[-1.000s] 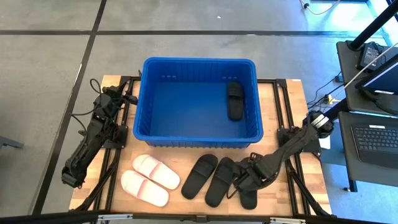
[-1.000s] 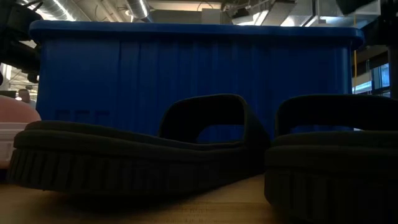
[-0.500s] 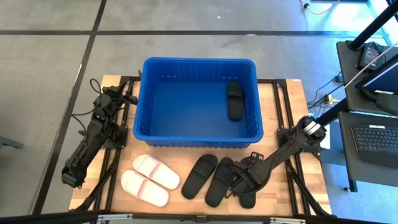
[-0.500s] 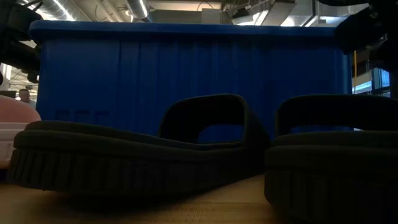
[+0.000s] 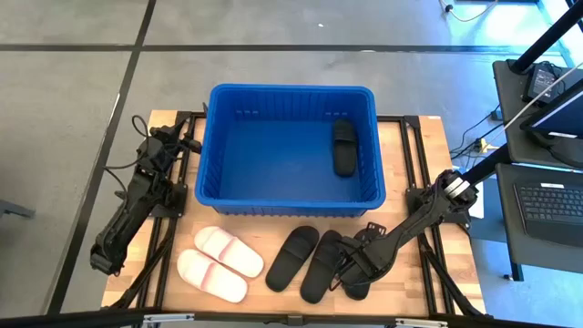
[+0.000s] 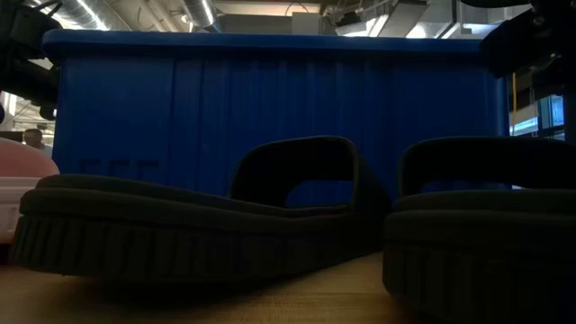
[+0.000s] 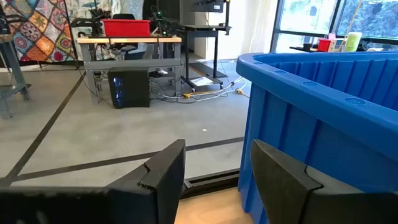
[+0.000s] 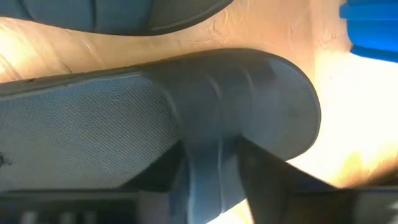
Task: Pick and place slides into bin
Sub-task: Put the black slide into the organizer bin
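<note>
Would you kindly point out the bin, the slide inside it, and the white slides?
bin (image 5: 291,90): high view, far rim.
slide inside it (image 5: 342,147): high view, strap.
white slides (image 5: 219,263): high view, where the pair meets.

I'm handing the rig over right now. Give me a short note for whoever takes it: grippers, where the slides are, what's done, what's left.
Left gripper: open, parked at the bin's left side, holding nothing.
Right gripper: down at the table's front right, fingers pinched on the strap of a black slide, not yet lifted.
Done: one black slide in the bin.
Left: the gripped slide, two more black slides beside it, and two white slides at front left.
</note>
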`<action>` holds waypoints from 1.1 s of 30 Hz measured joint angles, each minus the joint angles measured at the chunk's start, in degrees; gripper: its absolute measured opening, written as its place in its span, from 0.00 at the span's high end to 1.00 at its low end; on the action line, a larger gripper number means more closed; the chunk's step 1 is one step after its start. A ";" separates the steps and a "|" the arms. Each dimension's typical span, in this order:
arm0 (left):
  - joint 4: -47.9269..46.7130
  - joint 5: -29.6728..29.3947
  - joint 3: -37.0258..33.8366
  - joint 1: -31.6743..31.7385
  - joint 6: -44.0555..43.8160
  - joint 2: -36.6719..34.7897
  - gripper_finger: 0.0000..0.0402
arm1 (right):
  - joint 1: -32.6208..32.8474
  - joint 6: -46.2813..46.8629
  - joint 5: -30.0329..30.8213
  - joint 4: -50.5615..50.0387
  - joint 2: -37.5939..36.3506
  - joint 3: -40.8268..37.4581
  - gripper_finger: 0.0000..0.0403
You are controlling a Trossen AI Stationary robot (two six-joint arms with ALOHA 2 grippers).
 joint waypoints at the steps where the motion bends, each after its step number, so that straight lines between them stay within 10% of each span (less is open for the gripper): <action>1: 0.00 0.00 0.00 0.00 0.00 0.01 0.56 | 0.00 -0.02 -0.15 0.02 -0.04 0.04 0.78; 6: 0.00 -0.01 0.00 0.02 -0.04 -0.02 0.56 | -0.11 0.06 -3.67 -0.10 -0.05 0.08 0.96; 25: 4.88 -0.01 -0.02 0.02 0.06 0.01 0.56 | -2.49 1.23 -8.22 -3.13 -20.37 12.44 0.97; 33: 4.20 -0.01 -0.02 0.02 -1.12 0.01 0.56 | -10.86 -7.55 1.26 -3.04 -29.67 14.40 0.97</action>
